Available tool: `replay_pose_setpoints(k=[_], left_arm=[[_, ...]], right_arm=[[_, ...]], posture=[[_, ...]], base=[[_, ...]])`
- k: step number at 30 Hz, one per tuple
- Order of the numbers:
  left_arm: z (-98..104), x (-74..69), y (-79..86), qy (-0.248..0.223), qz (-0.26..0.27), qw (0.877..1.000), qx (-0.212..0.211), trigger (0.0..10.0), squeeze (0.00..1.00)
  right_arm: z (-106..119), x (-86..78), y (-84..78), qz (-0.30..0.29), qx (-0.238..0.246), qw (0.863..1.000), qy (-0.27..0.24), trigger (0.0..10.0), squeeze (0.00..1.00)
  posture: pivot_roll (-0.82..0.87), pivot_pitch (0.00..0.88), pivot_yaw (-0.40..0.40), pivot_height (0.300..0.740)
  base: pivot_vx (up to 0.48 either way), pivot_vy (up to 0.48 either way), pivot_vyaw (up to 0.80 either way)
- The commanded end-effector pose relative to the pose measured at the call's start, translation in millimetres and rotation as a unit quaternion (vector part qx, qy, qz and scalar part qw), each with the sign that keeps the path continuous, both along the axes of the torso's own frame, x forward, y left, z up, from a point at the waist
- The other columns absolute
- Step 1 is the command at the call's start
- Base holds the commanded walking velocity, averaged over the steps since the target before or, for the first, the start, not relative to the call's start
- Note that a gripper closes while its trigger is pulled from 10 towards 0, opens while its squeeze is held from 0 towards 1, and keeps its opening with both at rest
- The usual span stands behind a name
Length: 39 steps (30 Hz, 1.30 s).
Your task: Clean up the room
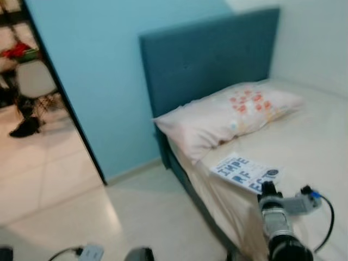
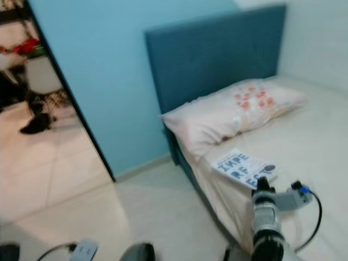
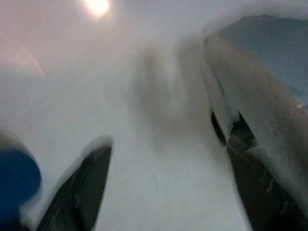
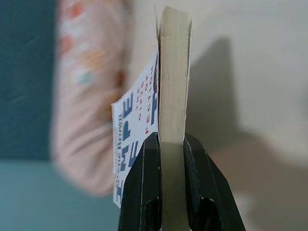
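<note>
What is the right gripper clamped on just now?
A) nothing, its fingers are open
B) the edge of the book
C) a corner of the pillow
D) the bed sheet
B: in the right wrist view the two fingers of the right gripper pinch the page edge of the book, with the pillow lying beyond it on the bed.

Both eye views are softly blurred throughout and evenly lit. In the left wrist view, everything is hazy and a bright glare spot (image 3: 97, 6) is seen. In the right wrist view, the book (image 4: 171, 91) is rendered sharp, its shadow cast on the sheet, the pillow (image 4: 89, 96) defocused.
</note>
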<state>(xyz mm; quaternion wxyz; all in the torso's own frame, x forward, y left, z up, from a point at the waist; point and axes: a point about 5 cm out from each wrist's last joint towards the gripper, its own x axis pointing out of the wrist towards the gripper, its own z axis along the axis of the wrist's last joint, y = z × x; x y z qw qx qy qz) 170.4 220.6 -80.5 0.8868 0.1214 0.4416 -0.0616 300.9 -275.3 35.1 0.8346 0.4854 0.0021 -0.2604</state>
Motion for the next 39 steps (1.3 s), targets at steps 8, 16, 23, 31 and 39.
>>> replay_pose_setpoints(k=[8, 16, 23, 31, 39], left_arm=[[-7, -19.8, 0.9, 0.017, -0.015, 1.0, 0.001, 10.0, 0.0], [-11, -40.0, 3.3, 0.022, -0.023, 0.999, -0.006, 10.0, 0.0], [-12, -60.4, 13.2, 0.025, -0.025, 0.999, -0.006, 10.0, 0.0], [-9, -68.2, 16.1, 0.01, -0.054, 0.998, -0.009, 10.0, 0.0], [-9, -69.9, 13.3, 0.012, -0.069, 0.998, -0.009, 10.0, 0.0]], right_arm=[[16, 19.8, 16.0, 0.025, 0.001, 0.999, -0.026, 10.0, 0.0], [22, 25.1, 17.0, 0.027, -0.004, 0.999, -0.035, 10.0, 0.0], [41, 34.5, 9.0, 0.003, 0.002, 0.997, -0.072, 10.0, 0.0], [84, 47.0, -16.5, -0.069, 0.019, 0.984, -0.165, 10.0, 0.0], [74, 45.4, -8.1, -0.058, 0.022, 0.986, -0.155, 10.0, 0.01]], posture=[[0.18, 0.19, 0.058, 0.571], [0.21, 0.257, 0.065, 0.571], [0.25, 0.324, 0.082, 0.571], [0.28, 0.368, 0.089, 0.571], [0.28, 0.364, 0.095, 0.571]], base=[[0.0, 0.0, 0.0], [0.0, 0.0, 0.0], [0.0, 0.0, 0.0], [0.0, 0.0, 0.0], [0.0, 0.0, 0.0]])
